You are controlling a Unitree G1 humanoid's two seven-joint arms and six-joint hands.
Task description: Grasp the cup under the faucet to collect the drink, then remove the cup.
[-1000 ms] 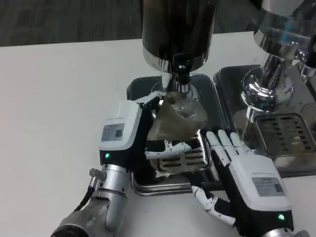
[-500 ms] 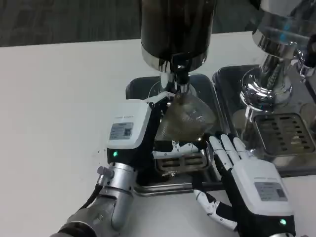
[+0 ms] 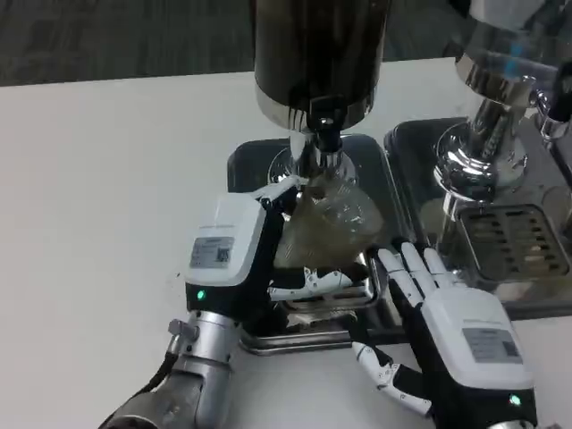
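Two hands at lower centre of the frame. Left hand (image 3: 237,255): fingers wrapped round a clear plastic cup (image 3: 329,225), holding it tilted, its mouth up against the faucet (image 3: 323,147) of the dark dispenser (image 3: 317,54) at top centre. Cup: crumpled-looking, brownish drink in its lower part, held over the grated drip tray (image 3: 344,299). Right hand (image 3: 451,331): fingers apart and straight, holding nothing, lying just right of the tray's edge, near the cup but not touching it. Second, chrome dispenser (image 3: 496,107) with its own tray at upper right. White table (image 3: 107,179) all around. Risks, as judged: thin cup may buckle further under the grip and slop drink over the rim; the tilt may spill on withdrawal; rim may catch the faucet if lifted rather than lowered first.
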